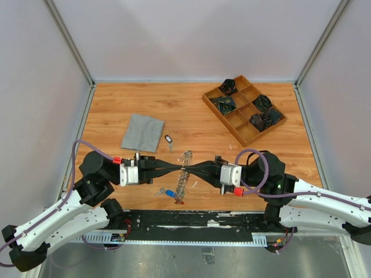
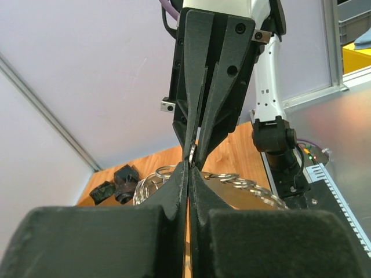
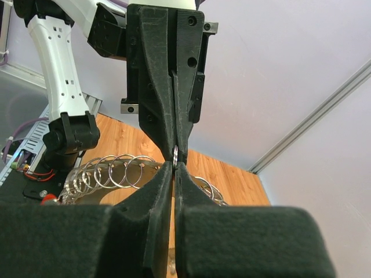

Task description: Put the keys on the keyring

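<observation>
The left claw point(image 1: 178, 167) and right claw point(image 1: 191, 169) are meeting tip to tip near the front of the tabletop point(image 1: 145, 104), each pinching shut on the crowded keyring point(image 1: 184, 180), seemingly steadying it from both sides while loose keys point(image 1: 168, 139) are waiting nearby.

The top view looks down on the whole worktop point(image 1: 191, 116) from its near edge. Wrist views face each other closely, sharing the keyring point(image 1: 185, 182) centrally.
</observation>
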`<state>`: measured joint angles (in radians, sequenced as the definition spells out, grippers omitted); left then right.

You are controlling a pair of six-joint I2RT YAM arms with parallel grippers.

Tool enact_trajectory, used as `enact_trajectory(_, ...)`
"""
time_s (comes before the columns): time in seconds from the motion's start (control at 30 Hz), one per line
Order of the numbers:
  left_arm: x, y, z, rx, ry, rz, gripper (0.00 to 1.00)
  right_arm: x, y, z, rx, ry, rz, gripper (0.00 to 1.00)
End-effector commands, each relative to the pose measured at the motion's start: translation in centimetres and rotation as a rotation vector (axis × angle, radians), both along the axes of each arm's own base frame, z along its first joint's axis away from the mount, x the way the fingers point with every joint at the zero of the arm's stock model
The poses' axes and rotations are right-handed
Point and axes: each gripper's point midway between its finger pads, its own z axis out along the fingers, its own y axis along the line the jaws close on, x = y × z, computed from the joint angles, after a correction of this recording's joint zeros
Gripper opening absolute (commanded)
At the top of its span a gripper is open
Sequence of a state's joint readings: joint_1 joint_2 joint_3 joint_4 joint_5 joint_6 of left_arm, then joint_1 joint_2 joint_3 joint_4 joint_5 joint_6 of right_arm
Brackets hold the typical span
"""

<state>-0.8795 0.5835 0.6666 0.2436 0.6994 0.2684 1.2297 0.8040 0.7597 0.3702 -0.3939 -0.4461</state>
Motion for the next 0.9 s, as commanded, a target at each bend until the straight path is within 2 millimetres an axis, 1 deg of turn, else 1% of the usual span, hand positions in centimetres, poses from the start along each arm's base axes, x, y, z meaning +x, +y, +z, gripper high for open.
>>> enact_trajectory(0.0, 0.4, -0.1, 0.6, 0.013, -0.017, 0.019, 0.0, -0.5, -0.2, 1.9, 0.018, -0.048, 0.016, 0.09)
enact_trajectory(0.07, 0.6, -0.2, 0.2, 0.044, -0.029, 0.031, 0.0, 0.0, -0.3, 1.1, -0.033, -0.058, -0.015, 0.17)
enact_trajectory(0.17, 1.2, -0.2, -0.4, 0.092, -0.027, 0.057, 0.01, 1.1, -0.7, -0.3, -0.116, -0.071, -0.074, 0.21)
enact_trajectory(0.23, 1.6, -0.1, -1.0, 0.133, -0.017, 0.079, 0.0, 1.8, -1.0, -1.0, -0.157, -0.075, -0.117, 0.23)
enact_trajectory(0.37, 2.9, -0.1, -2.2, 0.216, -0.002, 0.132, 0.01, 2.7, -1.5, -2.7, -0.244, -0.069, -0.164, 0.25)
enact_trajectory(0.47, 3.9, -0.1, -3.1, 0.289, 0.006, 0.172, 0.01, 3.4, -1.7, -4.0, -0.311, -0.06, -0.198, 0.26)
enact_trajectory(0.57, 4.4, -0.2, -4.0, 0.352, 0.007, 0.182, 0.0, 3.8, -1.6, -5.0, -0.361, -0.057, -0.217, 0.28)
enact_trajectory(0.67, 4.6, -0.3, -4.4, 0.385, 0.002, 0.18, 0.01, 4.1, -1.3, -5.5, -0.384, -0.054, -0.225, 0.28)
enact_trajectory(0.87, 4.5, -0.2, -5.0, 0.422, -0.004, 0.174, 0.01, 4.6, -1.1, -5.6, -0.384, -0.049, -0.247, 0.27)
